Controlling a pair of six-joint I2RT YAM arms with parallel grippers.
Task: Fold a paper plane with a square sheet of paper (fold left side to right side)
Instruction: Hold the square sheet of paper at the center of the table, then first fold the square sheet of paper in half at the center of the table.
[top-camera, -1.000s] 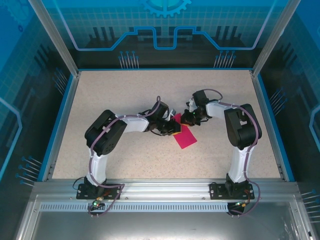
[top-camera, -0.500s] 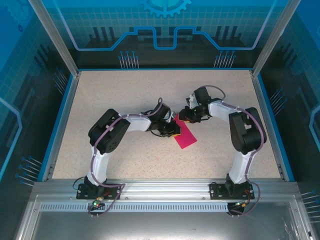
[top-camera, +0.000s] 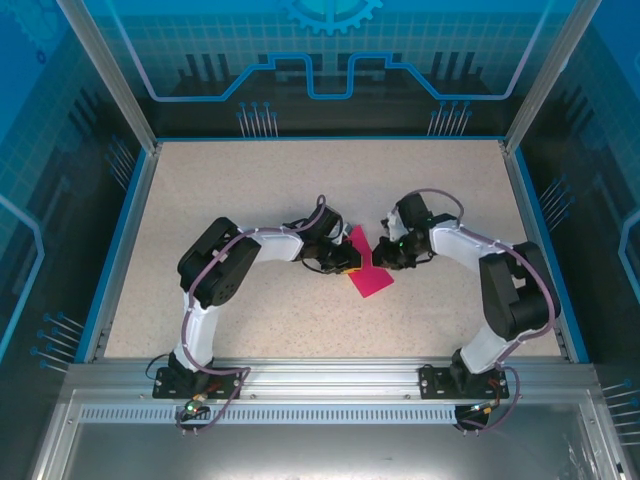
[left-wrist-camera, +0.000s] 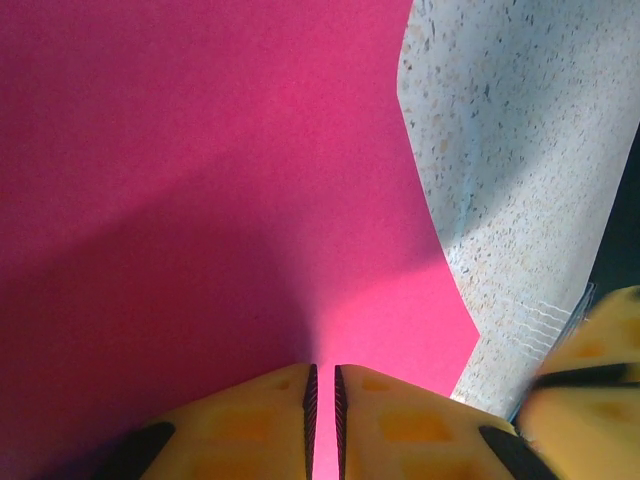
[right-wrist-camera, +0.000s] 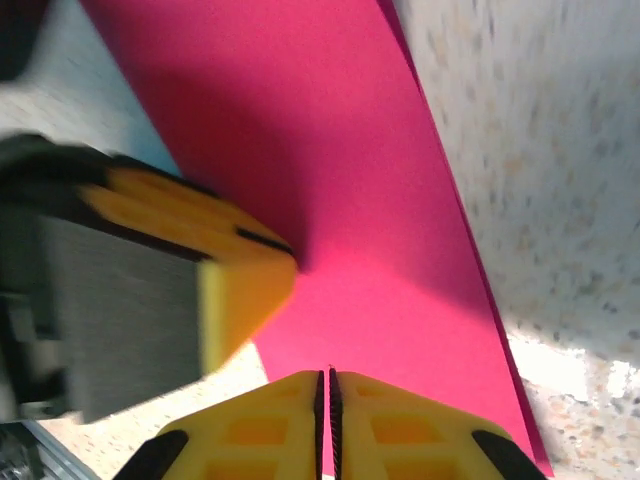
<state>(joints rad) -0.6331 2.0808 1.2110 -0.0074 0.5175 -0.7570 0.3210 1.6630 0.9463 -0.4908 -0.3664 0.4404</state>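
Note:
The square sheet of paper (top-camera: 372, 279) lies on the speckled table as a narrow magenta strip, doubled over, with two layers showing along its right edge (right-wrist-camera: 470, 270). My left gripper (top-camera: 349, 258) is slightly open, and its yellow tips (left-wrist-camera: 322, 370) rest on the pink surface (left-wrist-camera: 200, 150) near the strip's left side. My right gripper (top-camera: 385, 256) is shut, and its tips (right-wrist-camera: 329, 373) hover above the paper facing the left one. A finger of the left gripper (right-wrist-camera: 240, 280) shows in the right wrist view. A blurred finger of the right gripper (left-wrist-camera: 590, 380) shows in the left wrist view.
The beige speckled table (top-camera: 250, 190) is bordered by a blue rim (top-camera: 128, 230) and glass walls. An aluminium rail (top-camera: 320, 375) with both arm bases runs along the near edge. Open tabletop lies all around the paper.
My right arm swung its elbow out to the right, and its gripper slid from the strip's far end toward the near right side. The left gripper barely moved.

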